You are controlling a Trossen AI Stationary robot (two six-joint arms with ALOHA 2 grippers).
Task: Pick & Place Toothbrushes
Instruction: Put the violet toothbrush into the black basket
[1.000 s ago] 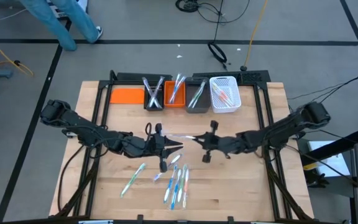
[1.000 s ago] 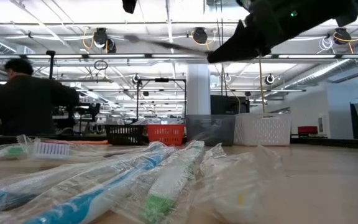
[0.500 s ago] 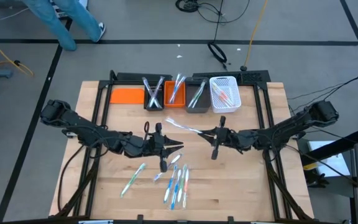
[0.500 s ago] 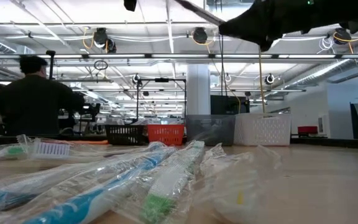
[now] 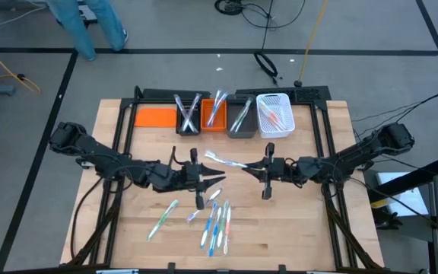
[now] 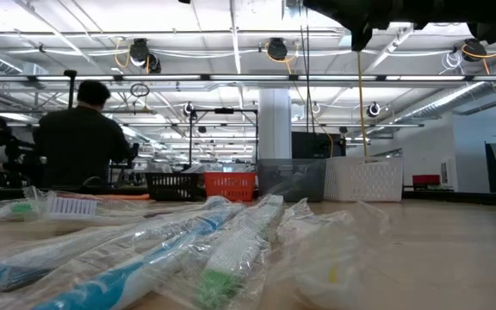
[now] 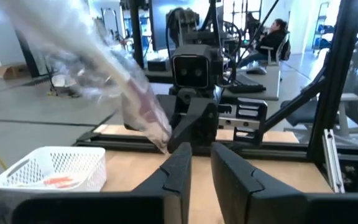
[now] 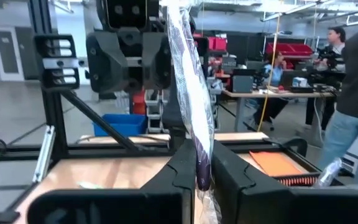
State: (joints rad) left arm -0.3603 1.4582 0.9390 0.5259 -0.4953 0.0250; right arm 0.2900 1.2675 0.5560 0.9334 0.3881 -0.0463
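My right gripper (image 5: 248,167) hangs over the table's middle, shut on a toothbrush in a clear wrapper (image 5: 223,160). The toothbrush reaches from the fingertips toward the far left. My left gripper (image 5: 217,179) faces it from the left, narrowly open with nothing between its fingers (image 7: 201,171); the wrapped toothbrush (image 7: 126,87) hangs just beyond its fingertips. Several more wrapped toothbrushes (image 5: 215,221) lie flat on the wood near the front edge, and one (image 5: 163,219) lies apart to their left. They fill the foreground of the low view (image 6: 188,250). My right gripper pinches the wrapped toothbrush near one end (image 8: 202,163) between its two fingers. The fingers come from the table's right, about level and tipped a little up. The toothbrush stands out past the fingertips, slanting up, clear of the table; its loose wrapper end (image 8: 207,208) hangs below.
Along the far edge stand a flat orange lid (image 5: 155,116), a dark bin (image 5: 187,114), an orange bin (image 5: 214,114), a grey bin (image 5: 241,118) and a white basket (image 5: 274,116), all but the lid holding toothbrushes. A person (image 6: 80,138) shows in the room beyond.
My right gripper has risen, drawn back a little toward the table's right and tipped its fingers upward. The toothbrush it holds has swung from lying level between the two grippers to slanting up toward the far left.
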